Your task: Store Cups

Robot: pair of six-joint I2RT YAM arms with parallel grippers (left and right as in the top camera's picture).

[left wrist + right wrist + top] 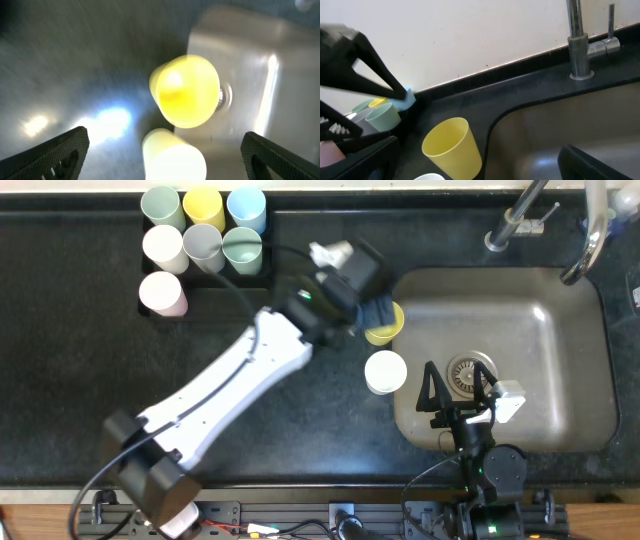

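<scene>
Black countertop [90, 360] across the left and centre of the top view, steel sink [560, 380] sunk into the right half, tap [520, 220] at the upper right. White left arm [230, 380] slanting from the lower left corner up to centre frame, ending at the sink's left rim. Black rack [245, 277] of stored cups [204, 242] in the upper left, six standing in two rows, a pink cup [162, 293] in the rack's lower left corner. Right arm [480, 460] standing at bottom right, right gripper [458, 392] out over the basin near the drain, parted, nothing held.

Yellow cup [187, 90] on the counter at the sink's left rim, centre frame, upright, long axis vertical, apparently mouth up. Cream cup [172, 155] just below it in the top view, close but apart, also on end. Left gripper [165, 136] above the pair, pointing down. In the left wrist view, yellow cup ahead of the spread fingers [60, 152], cream cup nearer, between them. Jaws wide open, gripping nothing, touching neither cup. Left arm plainly the nearer, right gripper well apart to the lower right. Likely next: a straight drop over one cup, jaws closing across its round wall, then a carry to the upper-left rack. Which cup, hard to call.
</scene>
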